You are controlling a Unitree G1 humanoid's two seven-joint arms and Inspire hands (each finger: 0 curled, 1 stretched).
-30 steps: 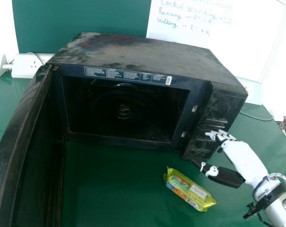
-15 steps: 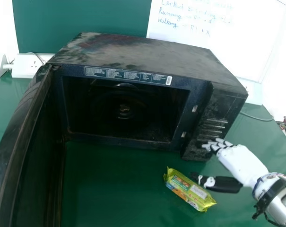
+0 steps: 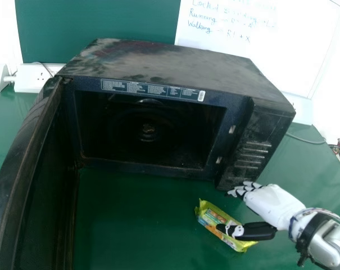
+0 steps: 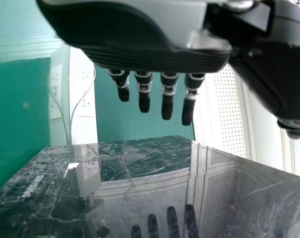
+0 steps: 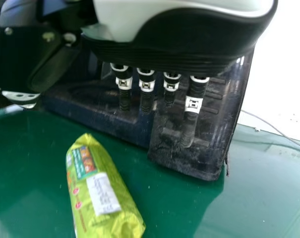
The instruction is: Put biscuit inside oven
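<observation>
My right hand (image 3: 271,203) is over the biscuit packet's right side in the head view, its thumb crossing above the packet and its fingers stretched toward the oven's lower right corner. The yellow-green biscuit packet (image 3: 204,212) lies on the table before the oven (image 3: 175,67), whose door stands wide open on the left. In the right wrist view, the straight fingers of the right hand (image 5: 189,111) hang above and beside the packet (image 5: 102,191), with nothing held. My left hand (image 4: 168,96) has straight fingers above a glossy dark surface in the left wrist view.
The opened oven door (image 3: 23,185) rises along the left side. Behind the oven are a white power socket strip (image 3: 37,77) and a whiteboard (image 3: 259,50). A cable (image 3: 304,139) runs over the green table (image 3: 130,225) at the right.
My right hand has moved down and left, from beside the oven's control panel to over the packet's right side. The packet and the oven have stayed put.
</observation>
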